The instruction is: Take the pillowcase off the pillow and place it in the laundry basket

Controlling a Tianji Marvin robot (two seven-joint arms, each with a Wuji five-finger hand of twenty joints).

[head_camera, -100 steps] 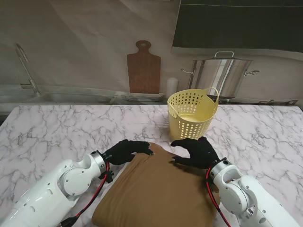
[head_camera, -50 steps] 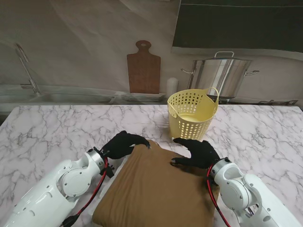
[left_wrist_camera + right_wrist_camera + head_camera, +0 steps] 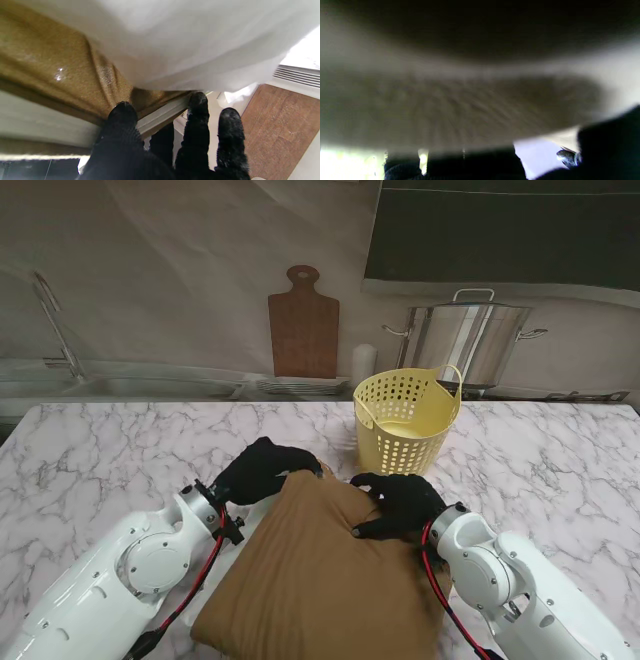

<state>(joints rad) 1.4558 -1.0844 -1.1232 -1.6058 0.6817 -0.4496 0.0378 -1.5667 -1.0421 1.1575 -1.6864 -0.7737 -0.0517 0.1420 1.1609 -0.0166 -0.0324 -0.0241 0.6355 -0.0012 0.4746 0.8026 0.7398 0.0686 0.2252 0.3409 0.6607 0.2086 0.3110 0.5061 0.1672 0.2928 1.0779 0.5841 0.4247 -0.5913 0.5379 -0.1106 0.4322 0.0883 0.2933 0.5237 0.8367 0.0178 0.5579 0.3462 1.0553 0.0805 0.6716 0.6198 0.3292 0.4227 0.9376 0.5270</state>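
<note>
While both black-gloved hands curl on the brown fabric pillowcase (image 3: 320, 575), left hand (image 3: 262, 470) pinches its far edge; right hand (image 3: 396, 502) presses fingertips down.

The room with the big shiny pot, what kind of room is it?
Probably a kitchen, though the back wall may be just a printed picture. A big steel pot, a wooden cutting board and a sink tap stand behind the marble table.

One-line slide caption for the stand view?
Both robot hands, left and right, grip the brown pillowcase's far edge beside the yellow laundry basket.
</note>
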